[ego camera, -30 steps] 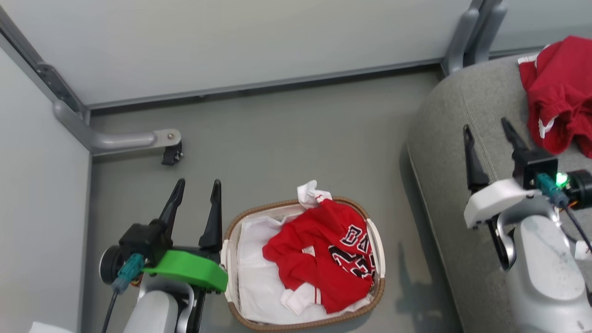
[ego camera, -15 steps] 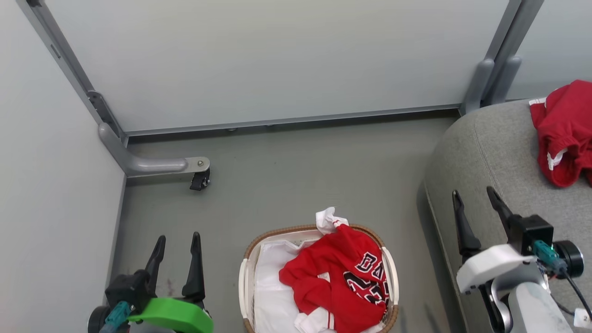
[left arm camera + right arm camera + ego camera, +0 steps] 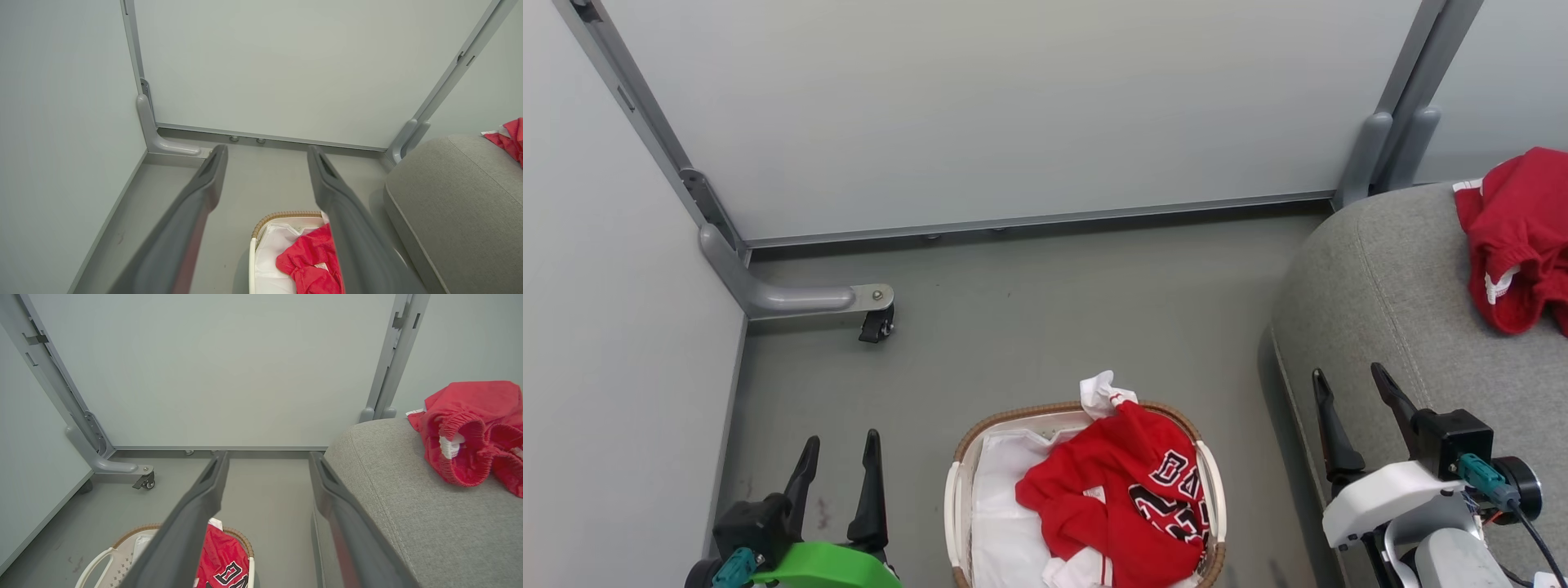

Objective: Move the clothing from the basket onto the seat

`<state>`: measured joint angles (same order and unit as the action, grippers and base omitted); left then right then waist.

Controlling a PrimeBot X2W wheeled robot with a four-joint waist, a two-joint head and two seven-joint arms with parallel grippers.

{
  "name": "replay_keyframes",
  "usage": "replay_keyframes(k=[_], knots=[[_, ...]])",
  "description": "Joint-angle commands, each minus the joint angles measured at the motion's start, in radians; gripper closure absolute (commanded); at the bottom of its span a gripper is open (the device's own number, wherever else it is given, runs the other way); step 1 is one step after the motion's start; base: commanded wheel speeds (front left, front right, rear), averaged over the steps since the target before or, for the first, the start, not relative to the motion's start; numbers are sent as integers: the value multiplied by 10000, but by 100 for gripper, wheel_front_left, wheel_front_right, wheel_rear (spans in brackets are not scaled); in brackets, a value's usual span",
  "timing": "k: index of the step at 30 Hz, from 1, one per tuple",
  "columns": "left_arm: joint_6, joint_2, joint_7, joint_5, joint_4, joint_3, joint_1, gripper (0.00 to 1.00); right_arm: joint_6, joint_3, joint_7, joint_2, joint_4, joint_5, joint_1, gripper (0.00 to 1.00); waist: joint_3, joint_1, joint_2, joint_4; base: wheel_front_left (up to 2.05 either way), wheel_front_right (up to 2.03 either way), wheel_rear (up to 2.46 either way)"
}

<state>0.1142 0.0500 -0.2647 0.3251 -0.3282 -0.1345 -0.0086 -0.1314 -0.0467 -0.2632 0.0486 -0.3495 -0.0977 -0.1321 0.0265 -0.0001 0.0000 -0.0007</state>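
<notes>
Meanwhile, a red jersey lies crumpled in the basket.

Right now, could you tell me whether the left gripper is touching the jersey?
Apart. The head view shows the open left gripper over bare floor, left of the basket, with the jersey lying inside it.

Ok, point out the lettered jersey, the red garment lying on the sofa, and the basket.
jersey (image 3: 1094, 498): head view, plain red fabric left of the lettering.
red garment (image 3: 1519, 229): head view, its crumpled middle.
basket (image 3: 1013, 416): head view, brown woven rim on the far side.
</notes>
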Motion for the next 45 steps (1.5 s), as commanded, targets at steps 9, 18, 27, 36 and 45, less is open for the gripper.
replay_keyframes(k=[9, 18, 27, 36, 45], knots=[[24, 10, 5, 85, -85, -37, 33, 0, 14, -19, -23, 35, -69, -102, 144, 0, -81, 1, 0, 34, 0, 0, 0], [44, 9, 5, 103, -118, -26, -11, 0, 14, -12, -23, 37, -110, -113, 94, 0, -115, 1, 0, 43, 0, 0, 0], [55, 9, 5, 72, -82, -76, 14, 0, 14, -34, -23, 35, -24, -160, 78, 0, -94, 1, 0, 12, 0, 0, 0], [112, 9, 5, -296, -129, -542, -1038, 0, 14, -58, -23, 33, 328, -42, -520, 0, 890, 1, 0, -251, 0, 0, 0], [170, 15, 5, -814, -1425, -1782, -3286, 0, 14, -291, -23, 33, 861, -40, -1568, 0, 2658, 1, 0, -890, 0, 0, 0]])
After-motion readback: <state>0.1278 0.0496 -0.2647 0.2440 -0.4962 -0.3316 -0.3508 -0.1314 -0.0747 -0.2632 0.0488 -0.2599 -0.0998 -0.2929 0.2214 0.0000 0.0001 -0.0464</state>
